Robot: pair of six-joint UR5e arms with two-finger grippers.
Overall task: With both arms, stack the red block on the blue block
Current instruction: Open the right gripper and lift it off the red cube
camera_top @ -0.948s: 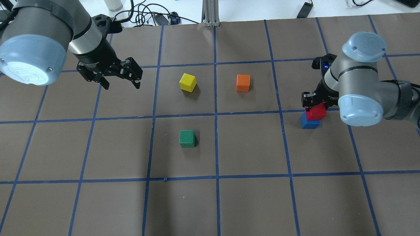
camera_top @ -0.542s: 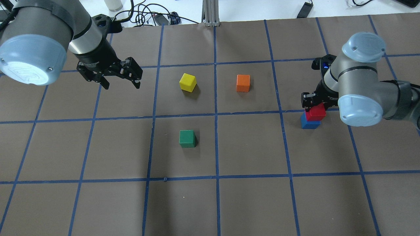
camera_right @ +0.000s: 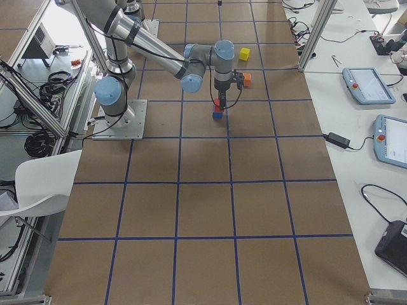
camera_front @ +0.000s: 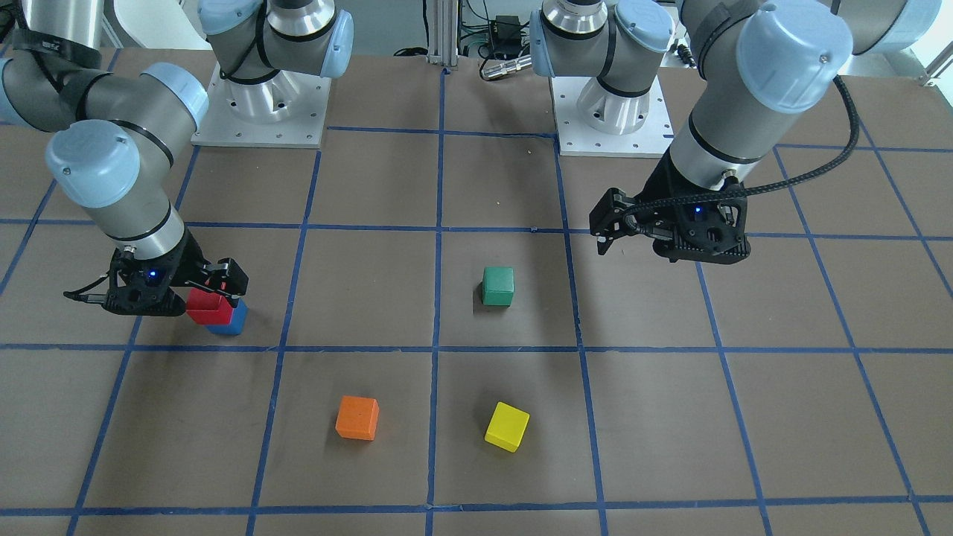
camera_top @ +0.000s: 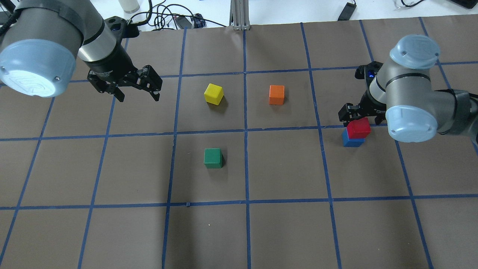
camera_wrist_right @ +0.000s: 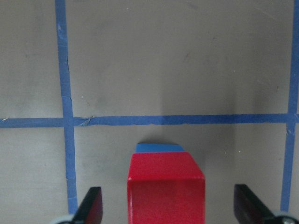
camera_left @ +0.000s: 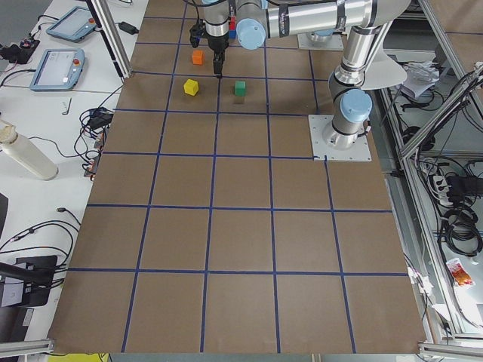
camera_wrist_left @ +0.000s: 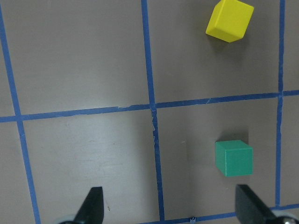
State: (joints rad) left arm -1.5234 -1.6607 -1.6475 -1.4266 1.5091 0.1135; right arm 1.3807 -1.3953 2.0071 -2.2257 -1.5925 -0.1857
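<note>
The red block (camera_top: 359, 128) is a small matte cube with plain, even faces. It sits on top of the blue block (camera_top: 351, 142), a cube of the same size, on the robot's right side of the counter (camera_top: 283, 224). The right gripper (camera_top: 359, 117) is around the red block with its fingers spread.

The overhead view shows red over blue, with a blue side face and corner showing below, but the wrist hides much of the gripper. The right wrist view makes up for that: both fingertips (camera_wrist_right: 92, 207) stand wide of the red block (camera_wrist_right: 166, 191), with bare counter between each of them and the block. A thin strip of the blue block (camera_wrist_right: 159, 148) shows past the red top's far edge. In the front-facing view the red block (camera_front: 208, 307) covers most of the blue one (camera_front: 229, 321). The two are not squarely aligned.

The left gripper (camera_top: 139, 98) hangs above the counter on the robot's left side, well apart from the stack, with its fingers spread and nothing between them. Its wrist view shows the green block (camera_wrist_left: 233, 158) and the yellow block (camera_wrist_left: 230, 20) lying ahead of it. The overhead view adds the orange block (camera_top: 276, 94) beyond the yellow one.
</note>
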